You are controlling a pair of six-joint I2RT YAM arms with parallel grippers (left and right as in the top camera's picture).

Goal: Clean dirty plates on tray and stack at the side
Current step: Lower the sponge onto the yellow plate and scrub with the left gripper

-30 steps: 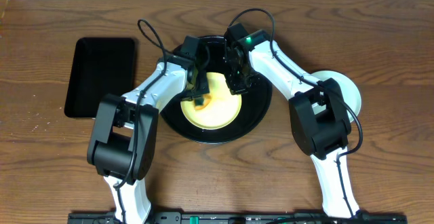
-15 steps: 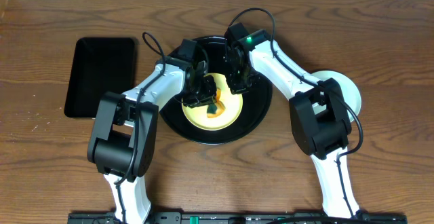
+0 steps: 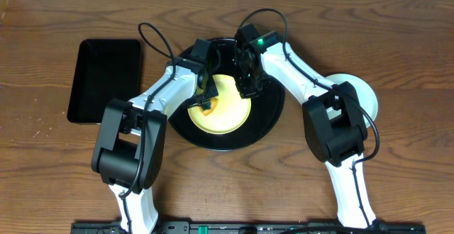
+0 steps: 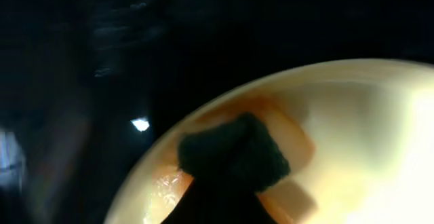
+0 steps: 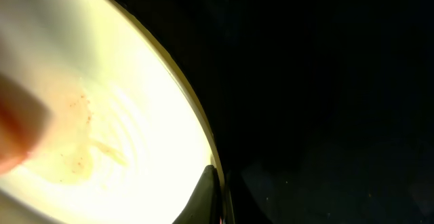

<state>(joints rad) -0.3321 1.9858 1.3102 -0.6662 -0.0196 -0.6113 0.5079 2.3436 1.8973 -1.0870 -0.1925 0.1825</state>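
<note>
A pale yellow plate (image 3: 225, 108) with orange-brown smears lies in the round black tray (image 3: 266, 117). My left gripper (image 3: 208, 98) is shut on a sponge (image 3: 206, 106) with a dark green pad and presses it on the plate's left part. In the left wrist view the green pad (image 4: 234, 153) sits on the sponge's orange body, with the gripper (image 4: 224, 207) just behind it. My right gripper (image 3: 248, 85) is shut on the plate's upper right rim. The right wrist view shows its finger (image 5: 214, 195) at the rim of the plate (image 5: 122, 115). A light mint plate (image 3: 363, 96) lies to the right, partly under the right arm.
A smaller black rectangular tray (image 3: 105, 78) lies on the wooden table (image 3: 57, 163) at the left. Both arms reach over the round tray from the front. The table's back edge runs along the top.
My left gripper swept the sponge right to the plate's middle, then back to its left part. The right gripper and the plate stayed put.
</note>
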